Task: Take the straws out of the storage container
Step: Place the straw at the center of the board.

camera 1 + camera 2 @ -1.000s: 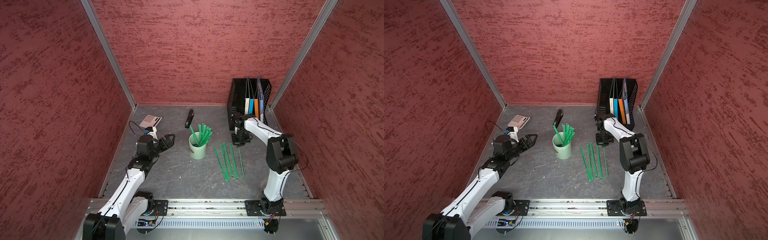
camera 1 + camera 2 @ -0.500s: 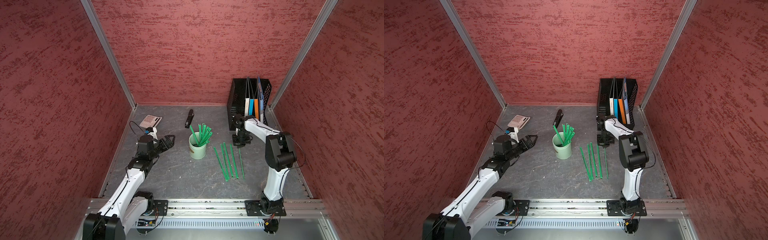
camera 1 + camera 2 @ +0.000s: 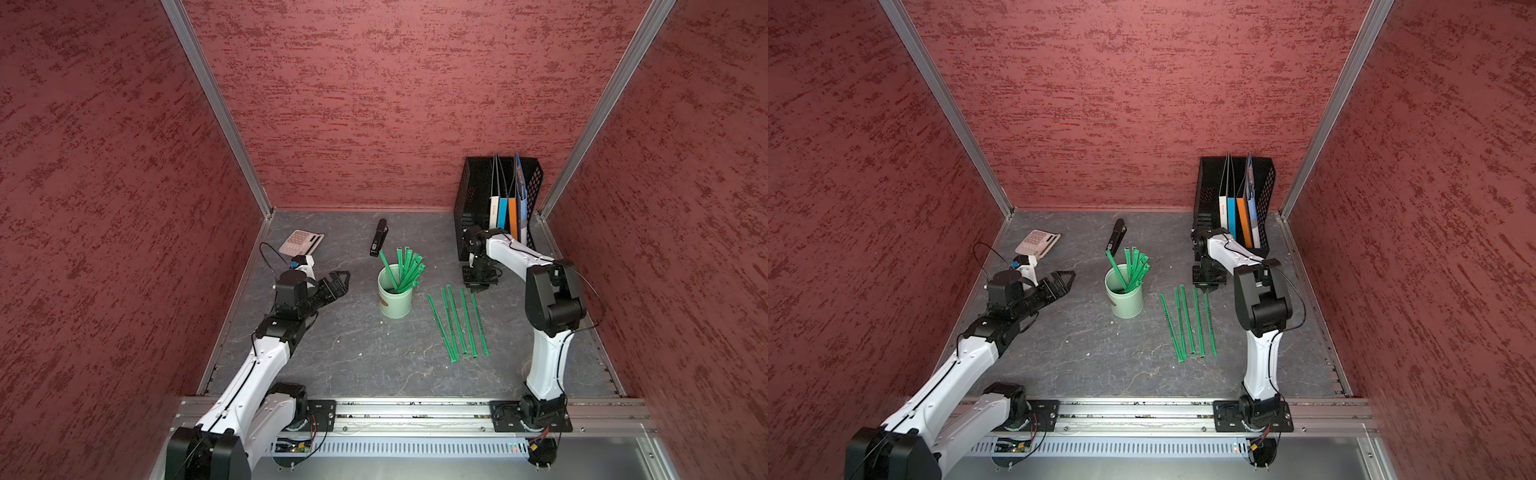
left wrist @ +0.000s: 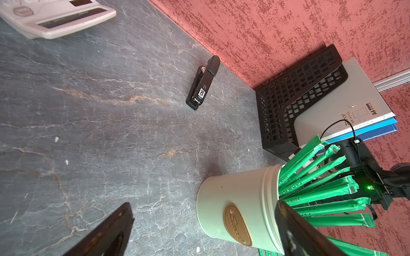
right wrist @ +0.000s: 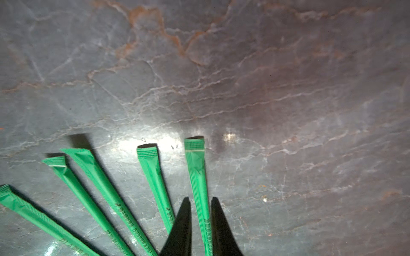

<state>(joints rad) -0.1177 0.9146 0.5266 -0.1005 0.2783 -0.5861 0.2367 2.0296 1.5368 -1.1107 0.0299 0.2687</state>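
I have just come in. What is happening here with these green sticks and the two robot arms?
Five wrapped green straws already lie side by side on the table, out of the mint-green cup. The right hand sits low over the outermost straw, its fingers slightly apart on either side of it. More straws lean in the cup, so the job is not finished. The left hand hangs wide open beside the cup, holding nothing.

straws (image 3: 406,269) in storage container (image 3: 394,302), loose straws (image 3: 457,325) right of it, rack (image 3: 474,198) behind
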